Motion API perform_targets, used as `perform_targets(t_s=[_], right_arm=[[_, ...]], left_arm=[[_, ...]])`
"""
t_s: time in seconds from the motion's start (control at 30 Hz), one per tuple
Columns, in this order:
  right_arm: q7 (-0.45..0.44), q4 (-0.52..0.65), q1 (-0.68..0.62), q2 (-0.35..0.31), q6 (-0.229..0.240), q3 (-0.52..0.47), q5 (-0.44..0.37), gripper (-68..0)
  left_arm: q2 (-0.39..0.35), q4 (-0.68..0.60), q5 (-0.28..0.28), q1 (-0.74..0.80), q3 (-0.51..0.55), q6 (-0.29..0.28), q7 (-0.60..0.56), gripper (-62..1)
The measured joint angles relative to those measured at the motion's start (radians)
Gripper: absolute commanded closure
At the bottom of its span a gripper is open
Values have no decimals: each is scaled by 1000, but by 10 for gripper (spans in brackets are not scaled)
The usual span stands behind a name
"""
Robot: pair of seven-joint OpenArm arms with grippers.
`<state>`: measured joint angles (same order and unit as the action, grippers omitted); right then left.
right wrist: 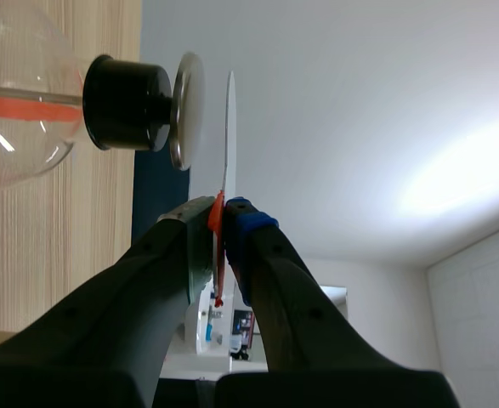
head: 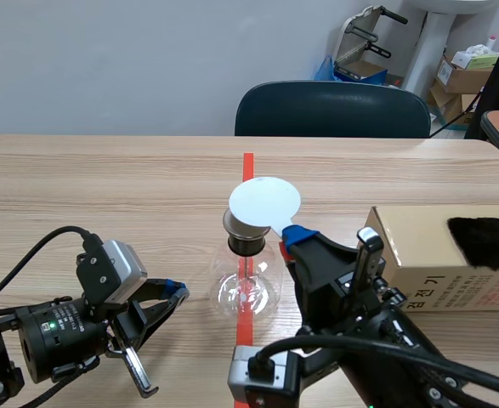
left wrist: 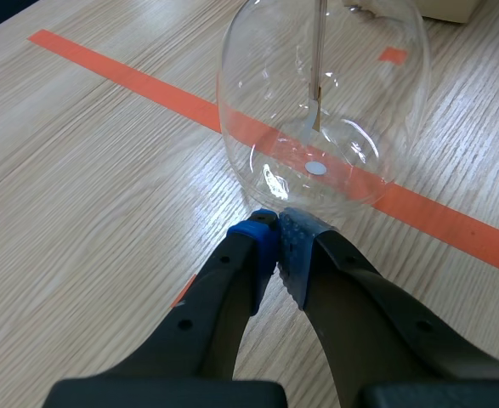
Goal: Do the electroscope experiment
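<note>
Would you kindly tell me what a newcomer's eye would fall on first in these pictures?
The clear glass electroscope flask stands mid-table on the orange tape line, and the right pincer holds a white disc just above its metal top plate, not touching. The left pincer, shut, sits at the flask's base; a cardboard box topped with black fur lies to the right.

cardboard box near flask
</note>
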<state>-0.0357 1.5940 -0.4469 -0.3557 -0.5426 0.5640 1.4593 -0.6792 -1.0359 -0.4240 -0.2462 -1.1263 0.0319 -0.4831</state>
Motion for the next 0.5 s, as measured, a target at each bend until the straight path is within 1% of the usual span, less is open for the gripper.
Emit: perform_targets(t_s=[0.2, 0.5], right_arm=[[-69, 0, 0, -2, 1, 0, 0, -8], [-87, 0, 0, -2, 5, 0, 0, -8]], left_arm=[[0, 0, 0, 0, 0, 0, 0, -26], [0, 0, 0, 0, 0, 0, 0, -26]])
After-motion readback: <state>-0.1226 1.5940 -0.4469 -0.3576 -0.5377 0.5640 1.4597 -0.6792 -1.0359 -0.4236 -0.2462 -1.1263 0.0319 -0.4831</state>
